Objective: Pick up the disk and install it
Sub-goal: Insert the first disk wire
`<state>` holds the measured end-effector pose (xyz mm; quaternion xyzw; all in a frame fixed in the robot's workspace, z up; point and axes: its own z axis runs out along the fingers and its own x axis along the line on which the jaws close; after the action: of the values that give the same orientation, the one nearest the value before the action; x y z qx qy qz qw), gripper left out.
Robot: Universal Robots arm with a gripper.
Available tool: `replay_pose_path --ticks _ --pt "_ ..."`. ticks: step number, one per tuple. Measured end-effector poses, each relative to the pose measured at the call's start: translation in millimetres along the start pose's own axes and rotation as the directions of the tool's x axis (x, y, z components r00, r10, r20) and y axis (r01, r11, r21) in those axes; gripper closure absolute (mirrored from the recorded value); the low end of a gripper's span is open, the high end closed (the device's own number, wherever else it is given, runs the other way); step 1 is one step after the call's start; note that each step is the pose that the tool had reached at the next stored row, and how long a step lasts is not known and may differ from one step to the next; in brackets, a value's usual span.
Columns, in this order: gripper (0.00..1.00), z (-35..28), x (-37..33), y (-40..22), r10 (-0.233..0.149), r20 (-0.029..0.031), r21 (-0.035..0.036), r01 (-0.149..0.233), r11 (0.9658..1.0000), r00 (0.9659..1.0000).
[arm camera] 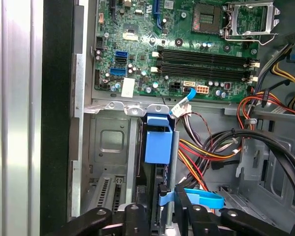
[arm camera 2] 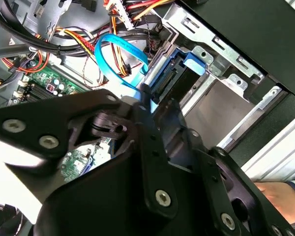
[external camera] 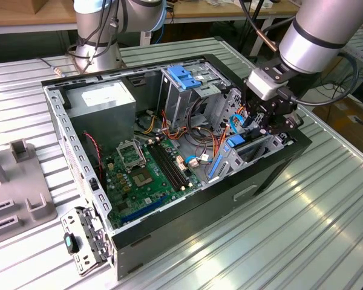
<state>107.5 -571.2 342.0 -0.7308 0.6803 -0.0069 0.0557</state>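
**Caller:** Where is the disk?

**Operator:** In the first wrist view I see the disk (arm camera: 159, 140) edge-on, showing its blue carrier frame. It sits partly inside the metal drive bay (arm camera: 108, 142). In the exterior view that bay is at the exterior view's right end of the open computer case (external camera: 199, 211).

**Caller:** And your pincer?

**Operator:** My gripper (arm camera: 166, 210) is drawn narrow, one finger against each flat face of the disk's near end. I judge it is clamped on the disk.

**Caller:** How will it handle?

**Operator:** I'd judge it stiff, dense for its size and sensitive to knocks. The smooth metal faces could slip, so the hold belongs across both faces, close to the plastic frame.

**Caller:** What surrounds it?

**Operator:** Red, yellow and black cables (arm camera: 211, 147) are bundled just beside it. A blue data cable (arm camera 2: 118, 49) loops nearby. Beyond lies the green motherboard (arm camera: 187, 44). The case rests on a ribbed metal table (external camera: 302, 229). A person's hand (arm camera 2: 280, 194) is outside the case wall.
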Motion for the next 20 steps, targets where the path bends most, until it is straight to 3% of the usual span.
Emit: replay_pose_path --ticks 1,13,16,20 --pt "0.64 0.0 0.0 0.0 0.0 0.0 0.0 0.0 1.0 1.0" --pt "0.64 -18.4 -1.2 -1.7 0.0 0.0001 0.0 0.0 1.0 1.0" --pt "0.64 -18.7 -1.3 -1.8 0.0 0.0 0.0 0.0 1.0 1.0" --pt "0.64 -18.1 -0.8 -7.4 0.0 -0.0003 -0.0006 0.0 1.0 1.0"
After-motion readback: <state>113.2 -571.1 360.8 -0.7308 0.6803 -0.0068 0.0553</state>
